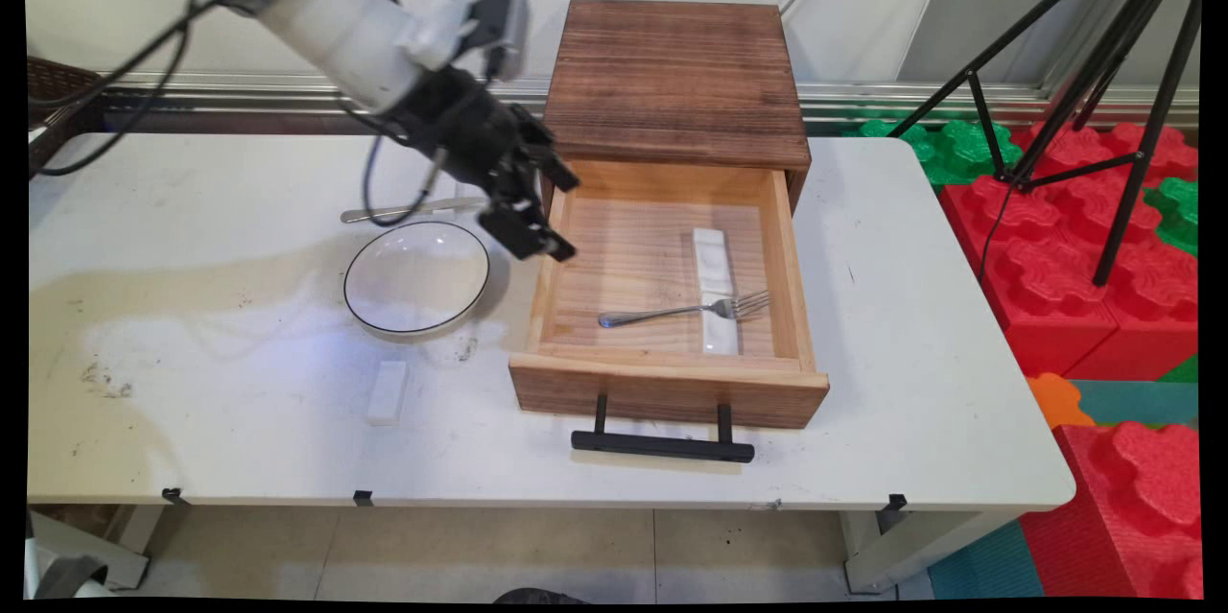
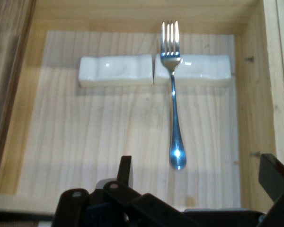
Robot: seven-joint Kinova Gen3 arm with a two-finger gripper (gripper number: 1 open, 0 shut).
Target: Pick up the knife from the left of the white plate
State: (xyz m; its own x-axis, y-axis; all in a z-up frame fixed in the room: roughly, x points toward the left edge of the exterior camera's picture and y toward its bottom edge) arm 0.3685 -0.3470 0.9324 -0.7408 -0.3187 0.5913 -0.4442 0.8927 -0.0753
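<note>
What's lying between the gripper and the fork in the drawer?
Nothing: bare drawer floor separates the gripper from the fork, shown in the hand view.

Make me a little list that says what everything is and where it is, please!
end effector: open, holding nothing, above the open drawer's left edge
drawer: pulled out of the wooden cabinet
fork: in the drawer, tines resting on the white rests
white rests: two, end to end in the drawer
bowl: on the table, left of the drawer
knife: behind the bowl
white block: in front of the bowl
</note>
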